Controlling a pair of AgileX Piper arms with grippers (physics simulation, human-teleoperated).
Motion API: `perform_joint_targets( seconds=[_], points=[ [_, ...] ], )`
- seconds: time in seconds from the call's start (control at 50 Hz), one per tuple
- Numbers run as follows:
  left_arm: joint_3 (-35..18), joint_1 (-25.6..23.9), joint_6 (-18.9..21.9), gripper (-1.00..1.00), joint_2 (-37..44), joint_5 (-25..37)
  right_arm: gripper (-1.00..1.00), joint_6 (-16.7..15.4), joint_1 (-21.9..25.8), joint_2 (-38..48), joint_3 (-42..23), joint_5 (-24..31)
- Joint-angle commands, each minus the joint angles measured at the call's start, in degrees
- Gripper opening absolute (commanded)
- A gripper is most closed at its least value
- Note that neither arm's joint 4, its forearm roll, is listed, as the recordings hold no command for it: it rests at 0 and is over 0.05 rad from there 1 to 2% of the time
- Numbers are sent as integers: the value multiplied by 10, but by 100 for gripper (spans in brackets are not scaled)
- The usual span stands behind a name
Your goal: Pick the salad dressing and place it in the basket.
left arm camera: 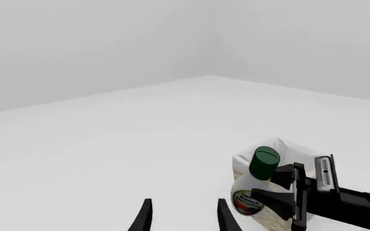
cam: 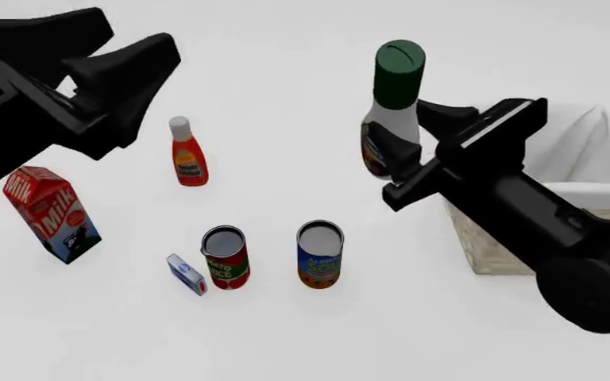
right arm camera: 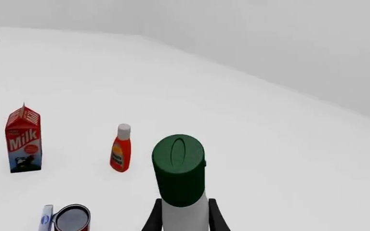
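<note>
The salad dressing [cam: 392, 111], a white bottle with a dark green cap, is held upright in the air by my right gripper [cam: 409, 135], which is shut on its body. It also shows in the right wrist view [right arm camera: 181, 185] and the left wrist view [left arm camera: 254, 185]. The wicker basket [cam: 559, 186] with white cloth lining stands at the right, partly hidden behind my right arm; the bottle is to the left of it. My left gripper [cam: 98, 55] is open and empty, raised at the upper left, its fingertips [left arm camera: 145, 216] showing in the left wrist view.
On the table stand a red bottle with white cap [cam: 187, 155], a milk carton [cam: 51, 214], a red can [cam: 225, 257], a blue-and-yellow can [cam: 320, 254] and a small blue-white box [cam: 187, 275].
</note>
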Motion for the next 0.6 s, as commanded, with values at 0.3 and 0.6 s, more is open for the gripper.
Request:
perform_joint_targets(
  seconds=[0.3, 0.6],
  points=[
    [264, 136, -24, 100, -114, -164, -100, -1, -40, -78, -30, 56],
    [396, 198, -27, 100, -157, -261, -100, 5, -75, -104, -47, 69]
  ],
)
